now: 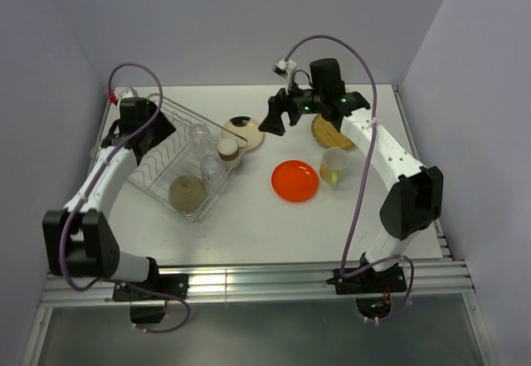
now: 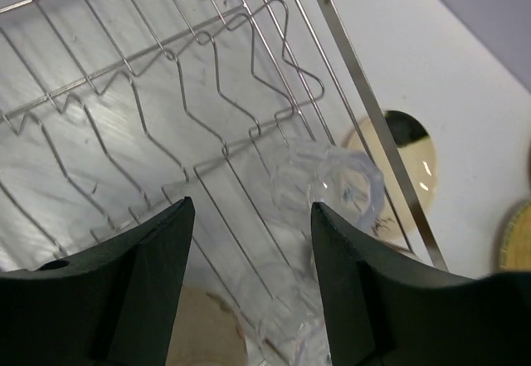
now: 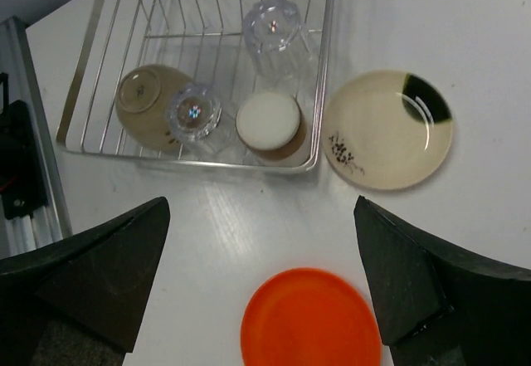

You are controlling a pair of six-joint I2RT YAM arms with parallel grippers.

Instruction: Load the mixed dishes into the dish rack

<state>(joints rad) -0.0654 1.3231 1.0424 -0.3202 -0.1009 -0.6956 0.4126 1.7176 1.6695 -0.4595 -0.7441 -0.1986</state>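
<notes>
- Top view: your left gripper [image 1: 153, 138] hangs over the far left part of the dish rack [image 1: 162, 171] with nothing in it. You cannot tell from here how wide it stands.
- Your right gripper [image 1: 272, 124] hovers empty above the table [image 1: 249, 233], between the cream patterned plate [image 1: 243, 132] and the tan woven-look plate [image 1: 330, 136], which the arm partly hides.
- The rack sits on the left of the table. It carries an upturned bowl [image 1: 187, 193] at its near end, a near clear glass [image 1: 211, 167], a far clear glass [image 1: 199, 134] and a small cup [image 1: 228, 148] by its right rim.
- The orange plate [image 1: 294, 180] and the pale yellow mug [image 1: 333, 167] stand on the table right of the rack, just beside each other.
- Left wrist view: the fingers [image 2: 145, 283] are spread wide, with rack wire and part of a clear glass showing between them. The far clear glass lies just off the right finger, inside the rim.
- Right wrist view: the fingers [image 3: 99, 275] are spread wide and hold nothing, over bare table and the orange plate's far edge.
- In this view, the bowl, near clear glass and small cup, all upturned, line one wall of the rack. The far clear glass stands deeper in. The cream patterned plate lies flat just outside the adjoining right wall.
</notes>
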